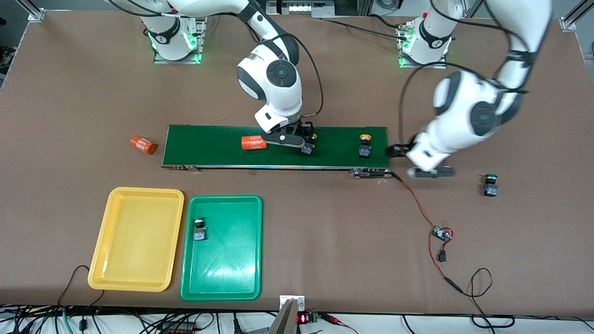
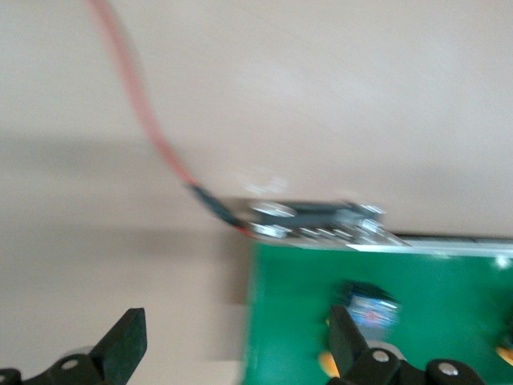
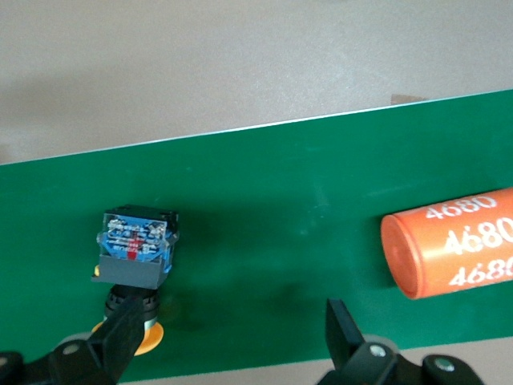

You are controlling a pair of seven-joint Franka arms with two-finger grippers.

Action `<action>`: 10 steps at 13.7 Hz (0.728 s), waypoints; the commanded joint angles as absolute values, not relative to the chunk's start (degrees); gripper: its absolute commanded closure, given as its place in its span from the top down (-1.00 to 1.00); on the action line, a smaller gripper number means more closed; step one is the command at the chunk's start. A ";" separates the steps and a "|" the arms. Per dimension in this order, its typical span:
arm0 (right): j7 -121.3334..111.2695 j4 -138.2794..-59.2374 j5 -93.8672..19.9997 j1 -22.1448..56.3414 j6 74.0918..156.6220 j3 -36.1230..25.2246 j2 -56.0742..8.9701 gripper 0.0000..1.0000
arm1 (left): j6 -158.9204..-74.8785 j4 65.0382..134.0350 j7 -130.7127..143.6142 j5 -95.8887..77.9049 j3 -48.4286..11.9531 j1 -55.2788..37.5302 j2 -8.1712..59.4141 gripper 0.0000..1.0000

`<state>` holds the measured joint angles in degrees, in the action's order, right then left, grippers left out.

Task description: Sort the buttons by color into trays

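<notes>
A yellow-capped button [image 1: 307, 147] [image 3: 135, 257] lies on the dark-green belt [image 1: 209, 144]. My right gripper [image 1: 287, 140] [image 3: 232, 337] hangs open low over the belt, one finger [image 3: 120, 341] right beside the button's cap, nothing between the fingers. A second yellow button [image 1: 365, 146] [image 2: 369, 309] stands near the belt's end toward the left arm. My left gripper [image 1: 431, 172] [image 2: 236, 345] is open and empty over that end's edge. One green button [image 1: 490, 184] stands on the bare table. Another green button [image 1: 199, 228] lies in the green tray [image 1: 227, 260]. The yellow tray [image 1: 134, 241] beside it is empty.
An orange "4680" cylinder [image 1: 254, 143] [image 3: 449, 253] lies on the belt close to the right gripper; another cylinder [image 1: 143, 144] lies on the table off the belt's end toward the right arm. A red wire [image 1: 417, 204] [image 2: 136, 104] runs from the belt to a small board [image 1: 441, 233].
</notes>
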<state>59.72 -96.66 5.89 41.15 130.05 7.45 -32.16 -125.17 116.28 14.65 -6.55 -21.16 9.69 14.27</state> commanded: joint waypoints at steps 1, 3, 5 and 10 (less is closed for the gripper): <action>59.24 -96.94 6.77 41.22 131.04 7.38 -32.25 1.00 | -125.15 116.81 9.60 3.64 -19.87 15.36 15.45 1.00; 59.33 -96.77 6.42 40.96 131.57 7.38 -32.43 1.00 | -128.39 116.81 8.27 8.25 -19.07 19.23 18.27 1.00; 59.76 -96.77 6.07 40.87 131.57 7.38 -32.52 1.00 | -129.28 116.81 3.37 8.70 -17.68 21.79 20.03 1.00; 59.77 -96.24 5.71 40.69 131.84 7.38 -34.27 1.00 | -131.04 107.68 -17.98 10.81 -12.39 25.74 30.13 1.00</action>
